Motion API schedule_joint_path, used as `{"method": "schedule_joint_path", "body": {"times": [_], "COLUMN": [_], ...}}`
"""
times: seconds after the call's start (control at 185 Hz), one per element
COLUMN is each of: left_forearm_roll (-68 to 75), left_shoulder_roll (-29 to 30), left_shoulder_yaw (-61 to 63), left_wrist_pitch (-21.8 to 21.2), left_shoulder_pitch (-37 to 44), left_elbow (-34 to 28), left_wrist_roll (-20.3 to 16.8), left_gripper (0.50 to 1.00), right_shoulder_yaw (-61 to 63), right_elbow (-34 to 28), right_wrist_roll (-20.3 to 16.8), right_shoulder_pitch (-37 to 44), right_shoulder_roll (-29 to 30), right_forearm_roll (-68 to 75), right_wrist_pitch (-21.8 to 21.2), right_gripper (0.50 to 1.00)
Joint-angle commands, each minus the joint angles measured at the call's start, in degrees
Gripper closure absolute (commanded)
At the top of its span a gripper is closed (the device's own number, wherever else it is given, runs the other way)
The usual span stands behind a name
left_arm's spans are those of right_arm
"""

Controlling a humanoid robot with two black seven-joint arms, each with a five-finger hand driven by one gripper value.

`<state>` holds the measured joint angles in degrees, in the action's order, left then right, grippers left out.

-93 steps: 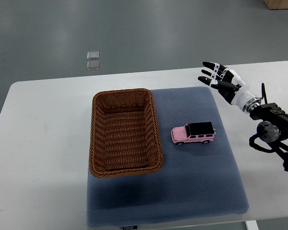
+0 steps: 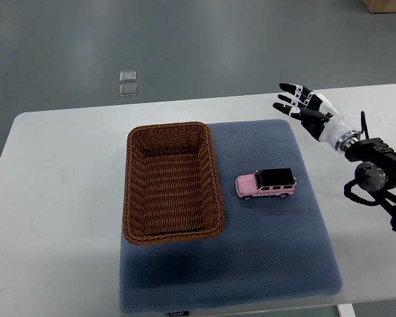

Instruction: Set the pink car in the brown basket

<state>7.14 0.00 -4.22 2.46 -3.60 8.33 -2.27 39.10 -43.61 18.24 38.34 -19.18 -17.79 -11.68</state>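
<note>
Gleaming boxy pink car (image 2: 265, 183) beside woven basket (image 2: 172, 183)

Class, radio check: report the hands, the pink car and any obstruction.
Right hand open, holding nothing, beyond the car; left not in view. Pink car on blue mat, right of brown basket. Nothing between car and basket.

Right arm (image 2: 379, 185) cut off by the right picture edge past the forearm joints; its lower part is out of frame. Counter (image 2: 53, 198) near edge cut by the bottom border, left corner clipped too. Brown box (image 2: 386, 5) at top right shows only a sliver. Two small clear squares (image 2: 127, 82) on the floor too small to identify. Label at the blue mat's (image 2: 251, 264) front edge unreadable.
</note>
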Motion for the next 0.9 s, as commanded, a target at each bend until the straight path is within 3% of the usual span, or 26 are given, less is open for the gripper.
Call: {"method": "schedule_joint_path", "body": {"times": [0.0,0.318,0.566,0.701,0.895], "left_forearm_roll": [0.0,0.0,0.0,0.0,0.0], "left_shoulder_roll": [0.0,0.0,0.0,0.0,0.0], "left_shoulder_yaw": [0.0,-0.1,0.0,0.0,0.0], "left_wrist_pitch": [0.0,-0.1,-0.1,-0.2,-0.2], "left_shoulder_pitch": [0.0,0.0,0.0,0.0,0.0], "left_elbow": [-0.2,-0.4,-0.4,-0.2,-0.2], "left_wrist_roll": [0.0,0.0,0.0,0.0,0.0], "left_gripper": [0.5,0.5,0.5,0.5,0.5], "right_shoulder_yaw": [0.6,0.1,0.1,0.0,-0.1], "right_elbow": [-0.1,-0.2,-0.4,-0.5,-2.1], "right_wrist_roll": [-1.3,-2.0,-1.4,-1.3,2.1], "right_shoulder_pitch": [0.2,0.2,0.3,1.4,2.0], "right_shoulder_roll": [-0.2,-0.3,-4.0,-5.1,-6.5], "right_forearm_roll": [0.2,-0.7,-3.1,-6.6,-19.8], "right_wrist_pitch": [0.0,-0.7,-7.3,-7.7,-8.1], "right_gripper": [0.587,0.587,0.587,0.587,0.587]}}
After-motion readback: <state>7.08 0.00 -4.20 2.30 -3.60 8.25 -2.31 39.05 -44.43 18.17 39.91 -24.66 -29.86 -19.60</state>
